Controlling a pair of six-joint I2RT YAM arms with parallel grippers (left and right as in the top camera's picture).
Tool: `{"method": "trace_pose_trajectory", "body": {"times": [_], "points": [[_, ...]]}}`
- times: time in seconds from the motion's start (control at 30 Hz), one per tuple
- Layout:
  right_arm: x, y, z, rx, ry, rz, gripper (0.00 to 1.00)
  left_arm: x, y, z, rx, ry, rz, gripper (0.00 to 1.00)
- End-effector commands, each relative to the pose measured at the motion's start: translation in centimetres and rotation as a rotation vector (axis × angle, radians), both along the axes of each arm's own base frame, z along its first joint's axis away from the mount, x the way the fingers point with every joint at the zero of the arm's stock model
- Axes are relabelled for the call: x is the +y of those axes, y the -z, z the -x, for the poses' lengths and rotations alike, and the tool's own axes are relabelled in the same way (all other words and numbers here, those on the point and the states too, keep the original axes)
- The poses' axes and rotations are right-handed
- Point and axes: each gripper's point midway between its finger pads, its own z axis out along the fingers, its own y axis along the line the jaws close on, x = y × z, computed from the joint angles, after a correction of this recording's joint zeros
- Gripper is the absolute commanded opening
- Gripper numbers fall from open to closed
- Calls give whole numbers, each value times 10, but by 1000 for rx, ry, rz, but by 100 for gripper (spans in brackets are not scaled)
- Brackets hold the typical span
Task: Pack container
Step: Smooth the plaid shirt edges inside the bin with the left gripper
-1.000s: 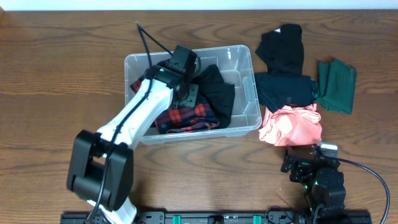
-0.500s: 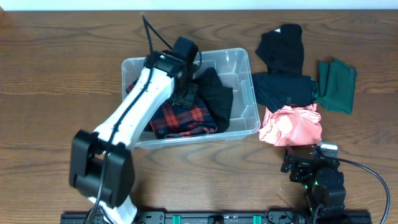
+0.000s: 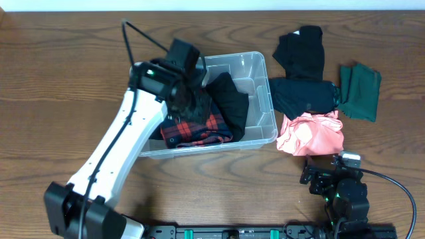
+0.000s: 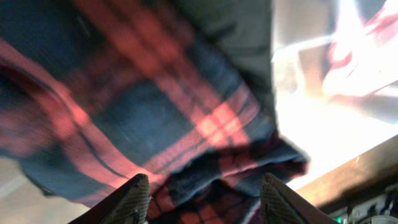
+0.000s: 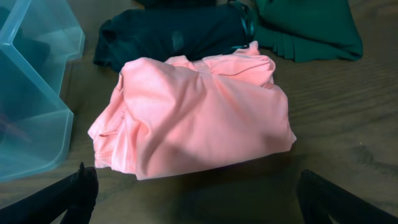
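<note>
The clear container [image 3: 267, 136] stands at the table's middle. It holds a red-and-black plaid garment [image 3: 199, 129] and a black garment [image 3: 230, 99]. My left gripper [image 3: 189, 99] hangs open over the plaid garment [image 4: 155, 93], which fills the left wrist view; its fingertips [image 4: 134, 199] stand partway apart just above the cloth, with nothing held. My right gripper [image 3: 330, 178] is open and empty near the front edge, just in front of a pink garment [image 5: 193, 118]. The container's corner [image 5: 31, 99] shows at the left of the right wrist view.
To the right of the container lie two black garments [image 3: 302, 50] [image 3: 304, 96], a dark green garment [image 3: 360, 89] and the pink garment [image 3: 312, 133]. The left arm [image 3: 119, 153] slants across the container's left side.
The left arm has swung left and lifted, and its gripper has risen higher over the plaid garment. The container has shifted slightly left. The right arm has not moved.
</note>
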Motion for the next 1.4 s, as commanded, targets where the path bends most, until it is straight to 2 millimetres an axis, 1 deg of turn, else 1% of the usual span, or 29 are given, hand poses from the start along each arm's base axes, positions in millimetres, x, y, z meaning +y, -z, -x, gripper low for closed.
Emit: {"method": "trace_pose_trajectory", "body": {"times": [0.0, 0.1, 0.17, 0.2, 0.3, 0.37, 0.5, 0.6, 0.67, 0.77, 0.9, 0.97, 1.0, 1.07, 1.13, 1.17, 1.23, 1.3, 1.37], "points": [[-2, 1, 0, 0, 15, -9, 99, 3, 37, 21, 123, -7, -14, 58], [-2, 1, 0, 0, 15, -9, 99, 8, 68, 31, 156, -8, -30, 59], [-2, 1, 0, 0, 15, -9, 99, 12, 86, 34, 152, -10, -44, 59], [-2, 1, 0, 0, 15, -9, 99, 15, 95, 34, 141, -13, -59, 62], [-2, 1, 0, 0, 15, -9, 99, 27, 120, 26, 67, -8, -123, 63], [-2, 1, 0, 0, 15, -9, 99, 35, 129, 18, 15, -5, -164, 63], [-2, 1, 0, 0, 15, -9, 99, 38, 129, 7, -44, -3, -190, 63], [-2, 1, 0, 0, 15, -9, 99, 36, 124, 4, -49, 1, -183, 63], [-2, 1, 0, 0, 15, -9, 99, 34, 112, 4, -34, 2, -178, 63], [-2, 1, 0, 0, 15, -9, 99, 33, 80, 4, -26, 2, -172, 63], [-2, 1, 0, 0, 15, -9, 99, 27, 21, -4, -92, -2, -133, 62], [-2, 1, 0, 0, 15, -9, 99, 23, -9, -16, -186, -6, -98, 63], [-2, 1, 0, 0, 15, -9, 99, 23, -20, -23, -239, -9, -96, 63], [-2, 1, 0, 0, 15, -9, 99, 31, -36, -42, -359, -49, -132, 63], [-2, 1, 0, 0, 15, -9, 99, 40, -42, -59, -436, -85, -184, 63], [-2, 1, 0, 0, 15, -9, 99, 42, -41, -67, -462, -96, -198, 63], [-2, 1, 0, 0, 15, -9, 99, 42, -32, -80, -478, -101, -200, 63], [-2, 1, 0, 0, 15, -9, 99, 44, -14, -93, -469, -116, -207, 63], [-2, 1, 0, 0, 15, -9, 99, 48, 12, -104, -436, -129, -224, 63]]}}
